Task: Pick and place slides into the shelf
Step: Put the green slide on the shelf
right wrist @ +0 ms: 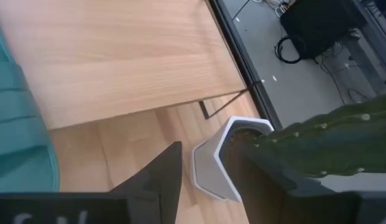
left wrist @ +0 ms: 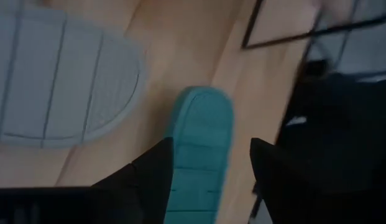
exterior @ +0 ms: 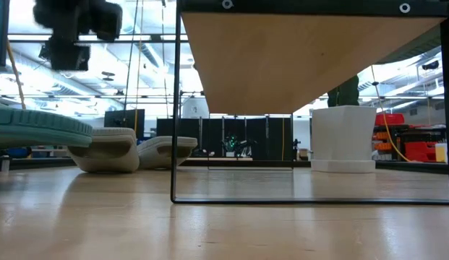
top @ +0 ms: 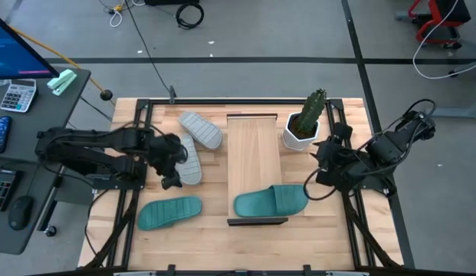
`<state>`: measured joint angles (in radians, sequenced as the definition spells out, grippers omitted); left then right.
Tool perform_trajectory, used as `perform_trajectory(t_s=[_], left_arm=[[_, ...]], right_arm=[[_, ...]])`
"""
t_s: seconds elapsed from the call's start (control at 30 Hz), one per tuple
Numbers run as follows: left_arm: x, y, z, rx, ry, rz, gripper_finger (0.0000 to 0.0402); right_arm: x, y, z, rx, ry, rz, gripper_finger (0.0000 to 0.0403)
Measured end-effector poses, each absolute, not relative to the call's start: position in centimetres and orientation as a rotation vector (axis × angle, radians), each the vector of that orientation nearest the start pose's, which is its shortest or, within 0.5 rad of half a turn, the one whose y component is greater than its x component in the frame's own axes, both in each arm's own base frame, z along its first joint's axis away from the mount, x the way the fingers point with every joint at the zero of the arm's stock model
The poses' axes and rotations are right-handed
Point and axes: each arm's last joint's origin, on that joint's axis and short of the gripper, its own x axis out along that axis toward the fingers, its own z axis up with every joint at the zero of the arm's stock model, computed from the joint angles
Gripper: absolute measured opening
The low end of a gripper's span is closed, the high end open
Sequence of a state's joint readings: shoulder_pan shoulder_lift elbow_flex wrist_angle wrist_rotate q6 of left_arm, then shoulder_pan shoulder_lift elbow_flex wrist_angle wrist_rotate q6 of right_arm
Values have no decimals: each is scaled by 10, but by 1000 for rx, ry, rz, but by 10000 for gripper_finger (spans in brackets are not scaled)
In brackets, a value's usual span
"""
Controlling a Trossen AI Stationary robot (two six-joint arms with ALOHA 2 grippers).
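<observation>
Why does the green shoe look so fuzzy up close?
In the left wrist view the ribbed teal-green rubber slide and the light grey slide blur because the left gripper is moving fast. The high view shows both sharply. The low view has bright ceiling glare behind the light-wood shelf board.

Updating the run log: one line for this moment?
left gripper: open, above grey slides | right gripper: open, empty, beside cactus pot | shelf: one teal slide | other teal slide: on table
</observation>
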<state>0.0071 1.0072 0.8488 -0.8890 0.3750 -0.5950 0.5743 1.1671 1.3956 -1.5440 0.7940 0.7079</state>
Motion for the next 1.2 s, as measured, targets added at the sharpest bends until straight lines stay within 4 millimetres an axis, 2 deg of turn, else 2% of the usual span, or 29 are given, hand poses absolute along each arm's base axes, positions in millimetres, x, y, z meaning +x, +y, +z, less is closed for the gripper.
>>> perform_trajectory(t_s=[0.17, 0.3, 0.47, 0.83, 1.2], left_arm=[[179, -17, 228, -706, 1266, 42, 246], [178, -20, 203, -693, 1326, 24, 254], [184, -25, 181, -769, 1276, -87, 256], [180, -26, 166, -768, 1252, -120, 257], [193, -27, 173, -820, 1108, -152, 257]], right_arm=[[149, 71, 375, -136, 849, -539, 144], [150, 71, 376, -89, 815, -564, 142], [155, 74, 377, -39, 772, -553, 142], [164, 80, 377, 2, 733, -540, 133], [167, 83, 377, -58, 757, -479, 121]])
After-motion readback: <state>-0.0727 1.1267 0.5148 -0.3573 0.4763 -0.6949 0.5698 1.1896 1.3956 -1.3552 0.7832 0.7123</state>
